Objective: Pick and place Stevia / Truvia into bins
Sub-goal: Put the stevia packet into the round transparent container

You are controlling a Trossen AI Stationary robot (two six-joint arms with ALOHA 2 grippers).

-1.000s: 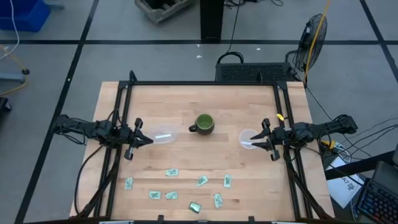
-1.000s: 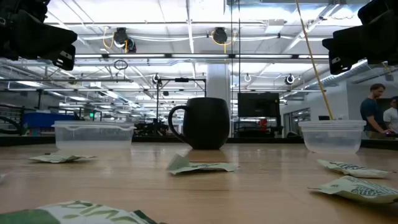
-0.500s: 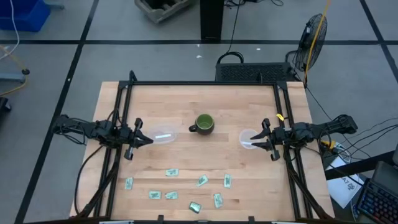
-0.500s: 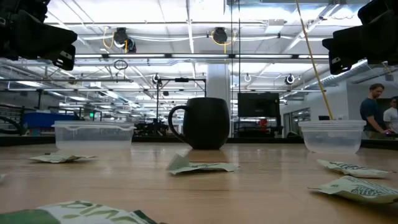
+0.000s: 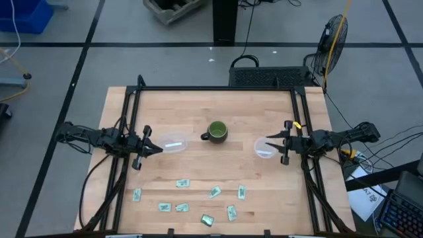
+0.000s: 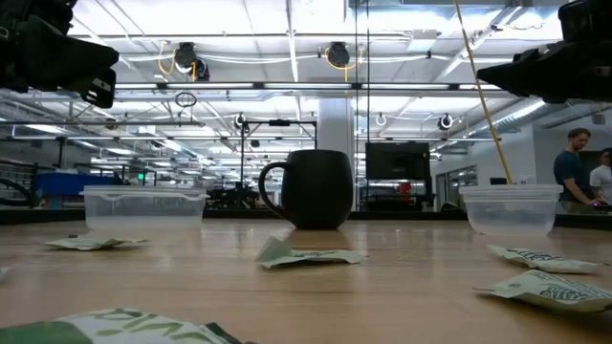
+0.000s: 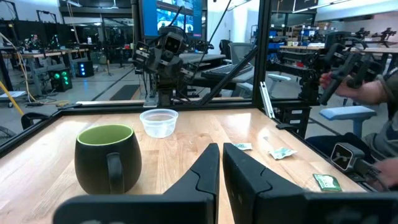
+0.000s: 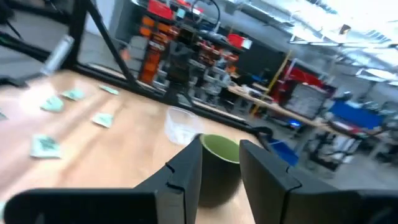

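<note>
Your left gripper (image 5: 154, 148) is clenched empty beside one bin (image 5: 174, 145); your right gripper (image 5: 272, 143) hangs released over the other (image 5: 262, 150) (packets (image 5: 213, 192) untouched).

My right pincer (image 8: 219, 163) view smeared, packets (image 8: 46, 145) there mere pale blurs, nearest packet (image 6: 124, 327) cut by the low view's edge, print on counter packets (image 5: 182, 183) too small to read

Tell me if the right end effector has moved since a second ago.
Yes. The right end effector has rolled about its own axis beside the right clear bowl; its fingers now stand apart, empty.
</note>
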